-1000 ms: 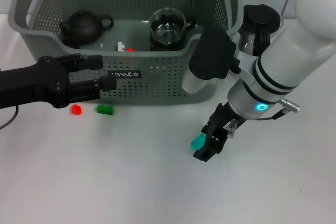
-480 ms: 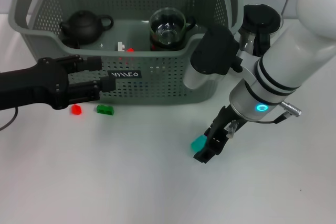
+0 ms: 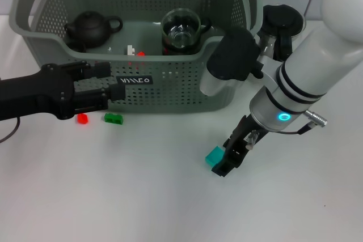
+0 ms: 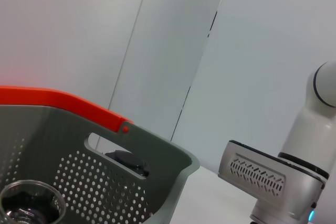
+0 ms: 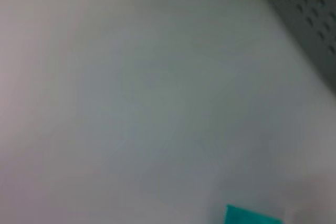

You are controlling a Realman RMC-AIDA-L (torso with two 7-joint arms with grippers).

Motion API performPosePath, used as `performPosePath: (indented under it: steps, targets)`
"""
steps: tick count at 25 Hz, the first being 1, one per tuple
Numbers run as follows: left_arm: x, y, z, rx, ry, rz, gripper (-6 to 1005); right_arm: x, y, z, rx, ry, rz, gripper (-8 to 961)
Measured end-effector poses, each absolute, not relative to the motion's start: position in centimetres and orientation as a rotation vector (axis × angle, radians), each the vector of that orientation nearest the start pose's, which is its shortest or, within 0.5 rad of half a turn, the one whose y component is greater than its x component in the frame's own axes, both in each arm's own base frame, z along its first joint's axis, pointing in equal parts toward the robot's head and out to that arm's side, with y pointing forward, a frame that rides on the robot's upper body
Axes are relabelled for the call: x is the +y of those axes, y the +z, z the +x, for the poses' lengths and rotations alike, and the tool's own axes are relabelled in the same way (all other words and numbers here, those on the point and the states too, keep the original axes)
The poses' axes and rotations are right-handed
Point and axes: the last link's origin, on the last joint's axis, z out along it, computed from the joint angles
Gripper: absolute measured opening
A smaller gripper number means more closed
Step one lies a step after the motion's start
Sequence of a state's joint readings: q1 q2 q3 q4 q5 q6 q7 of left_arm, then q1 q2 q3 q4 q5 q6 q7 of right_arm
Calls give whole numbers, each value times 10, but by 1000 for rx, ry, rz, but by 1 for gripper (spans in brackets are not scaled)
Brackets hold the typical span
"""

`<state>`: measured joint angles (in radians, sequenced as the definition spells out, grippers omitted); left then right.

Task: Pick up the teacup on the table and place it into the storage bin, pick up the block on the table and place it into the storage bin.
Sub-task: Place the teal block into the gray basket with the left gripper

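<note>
Shifted slightly right, right end effector touches teal block.

Even, bright overhead light fell on the white bench; shadows beneath the right arm and the storage bin were soft and faint. The head view was crisp. The right wrist view was slightly soft, the teal block distinct. The left wrist view was clear.

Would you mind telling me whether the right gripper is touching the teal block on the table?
Cannot tell. In the head view the right gripper sits directly against the teal block with no visible gap, but actual contact is hidden. The right wrist view shows only the block's edge.
</note>
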<state>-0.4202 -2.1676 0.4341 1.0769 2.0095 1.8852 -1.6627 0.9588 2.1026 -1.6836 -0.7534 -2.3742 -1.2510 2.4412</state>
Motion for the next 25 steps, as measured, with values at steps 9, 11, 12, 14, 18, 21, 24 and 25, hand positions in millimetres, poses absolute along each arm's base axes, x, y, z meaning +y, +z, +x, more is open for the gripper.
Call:
performPosePath:
  steps: [9,11,12,14,18,21,24,25]
  targets:
    - [291,70,-254,-741,-891,-2594,716,368,-111,138,559,-696,-2892,698]
    - [291,70,-254,-742,-892,-2590,716,368,-112,137,551,-703,-2893,698]
    - [291,70,-254,-742,-892,-2590,716,368,-112,137,548,-705,-2894,698]
    - [291,70,-254,-742,-892,-2590,716,368,-112,137,549,-705,-2893,698]
    - [291,70,-254,-742,-892,-2589,716,369,-111,138,591,-707,-2878,698]
    - [291,70,-254,-741,-891,-2588,716,369,-111,140,620,-713,-2872,698]
    - [292,70,-254,-739,-891,-2588,716,368,-113,141,599,-731,-2879,698]
    - [292,70,-254,-739,-891,-2588,716,368,-113,141,582,-738,-2884,698]
